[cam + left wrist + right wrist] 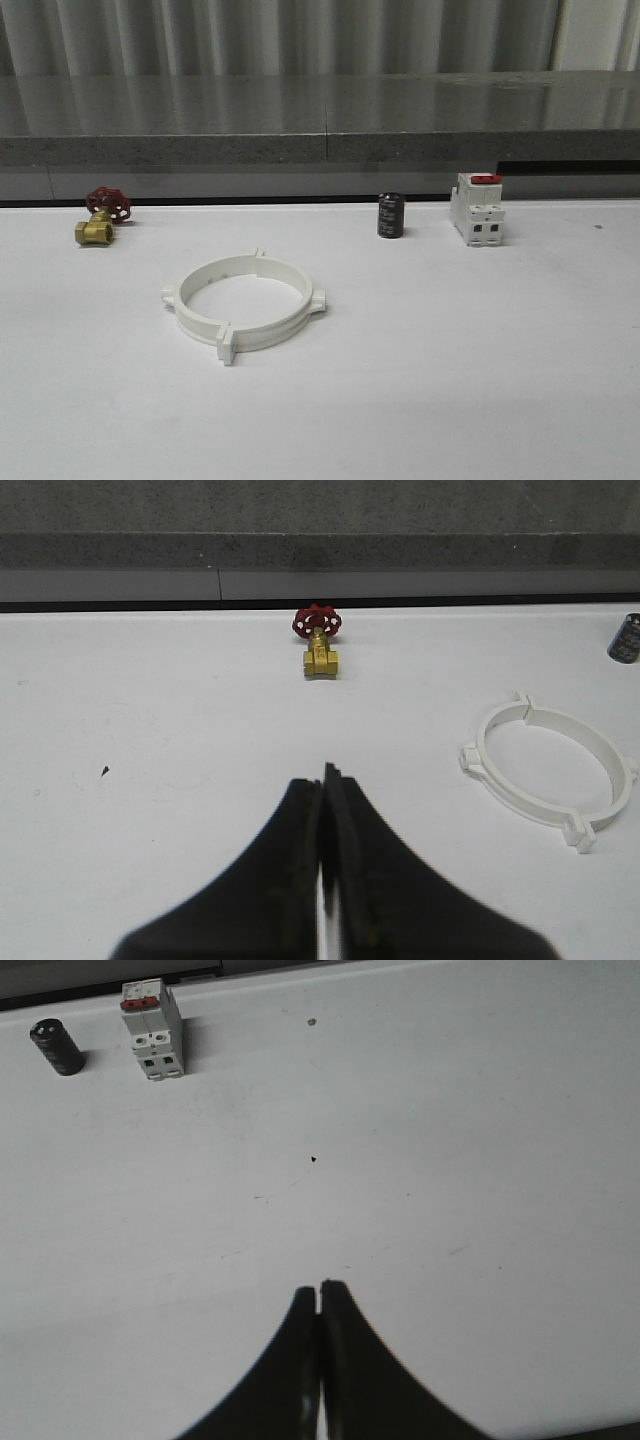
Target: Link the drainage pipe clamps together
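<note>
The drainage pipe clamps (243, 300) lie on the white table left of centre, two white half-rings set end to end as one ring with small tabs meeting at the joints. In the left wrist view the same drainage pipe clamps (548, 771) sit well off to one side of my left gripper (322, 776), which is shut with nothing in it over bare table. My right gripper (319, 1288) is also shut and holds nothing, over bare table far from the ring.
A brass valve with a red handwheel (102, 214) stands at the back left. A black cylinder (390, 215) and a white boxy switch with a red top (476, 208) stand at the back right. A grey ledge (320, 148) borders the table's far edge.
</note>
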Controlling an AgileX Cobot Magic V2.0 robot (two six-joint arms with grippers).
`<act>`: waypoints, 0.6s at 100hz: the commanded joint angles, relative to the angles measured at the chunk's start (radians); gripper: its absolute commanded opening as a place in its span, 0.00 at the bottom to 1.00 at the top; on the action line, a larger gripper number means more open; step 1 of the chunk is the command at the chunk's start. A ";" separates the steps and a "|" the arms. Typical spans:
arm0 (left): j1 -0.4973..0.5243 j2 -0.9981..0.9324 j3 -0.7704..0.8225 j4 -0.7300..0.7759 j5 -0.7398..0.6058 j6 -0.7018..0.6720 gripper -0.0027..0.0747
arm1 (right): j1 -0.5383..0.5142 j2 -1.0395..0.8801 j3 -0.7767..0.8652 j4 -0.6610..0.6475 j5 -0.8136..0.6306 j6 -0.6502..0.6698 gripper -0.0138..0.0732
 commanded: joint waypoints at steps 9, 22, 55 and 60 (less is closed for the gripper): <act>0.002 0.006 -0.028 -0.009 -0.072 -0.003 0.01 | -0.006 0.002 -0.023 -0.029 -0.053 -0.013 0.08; 0.002 0.006 -0.028 -0.009 -0.072 -0.003 0.01 | -0.006 0.002 -0.022 -0.036 -0.055 -0.013 0.08; 0.002 0.006 -0.028 -0.009 -0.072 -0.003 0.01 | -0.031 -0.124 0.113 -0.005 -0.291 -0.041 0.08; 0.002 0.006 -0.028 -0.009 -0.072 -0.003 0.01 | -0.051 -0.167 0.159 0.035 -0.349 -0.083 0.08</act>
